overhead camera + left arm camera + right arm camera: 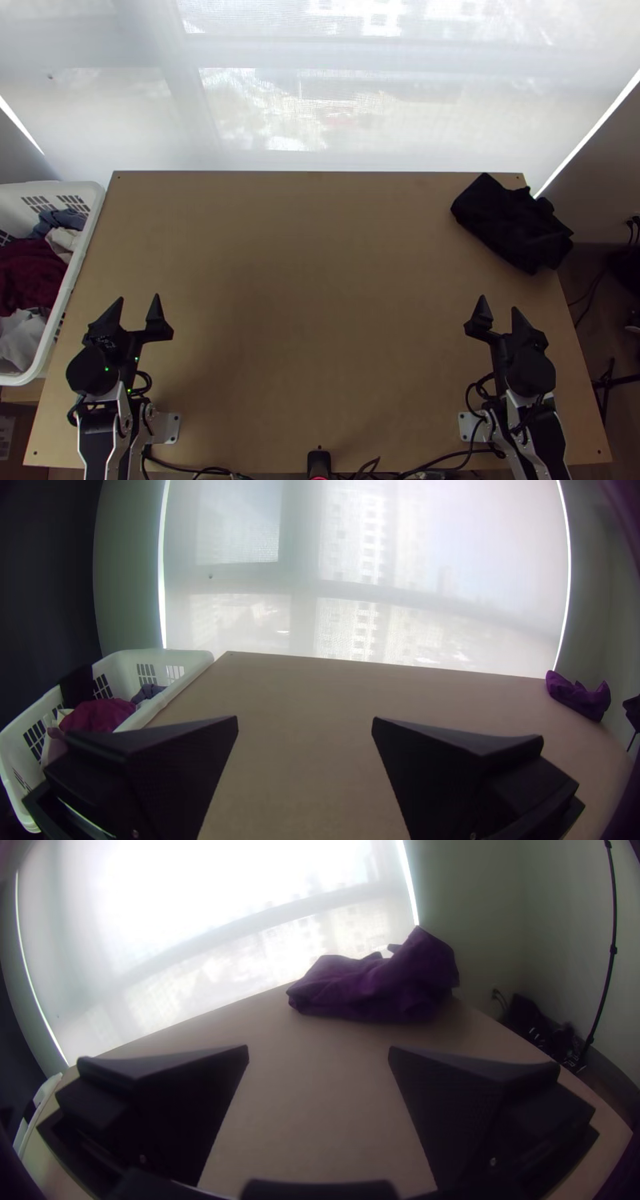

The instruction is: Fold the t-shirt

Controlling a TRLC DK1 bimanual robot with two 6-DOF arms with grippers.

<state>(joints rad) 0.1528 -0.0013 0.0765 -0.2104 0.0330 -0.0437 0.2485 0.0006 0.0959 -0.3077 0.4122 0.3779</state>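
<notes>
A dark cloth (pixel 514 224), black from above, lies bunched at the table's far right corner, partly over the right edge. The same cloth (pixel 387 983) looks purple in the right wrist view, and it appears small as a purple cloth (pixel 579 695) in the left wrist view. Whether it is the t-shirt, and where its sleeves lie, I cannot tell. My left gripper (pixel 139 299) is open over the near left of the table; its fingers (pixel 305 723) stand wide apart. On the near right my right gripper (pixel 501 302) is open too, short of the cloth, nothing between its fingers (pixel 319 1052).
A white laundry basket (pixel 80 264) with several garments stands against the table's left side. The bare wooden table (pixel 320 280) stretches between the arms. Cables (pixel 440 462) run along its near edge, and a black stand (pixel 610 953) rises beyond the right side.
</notes>
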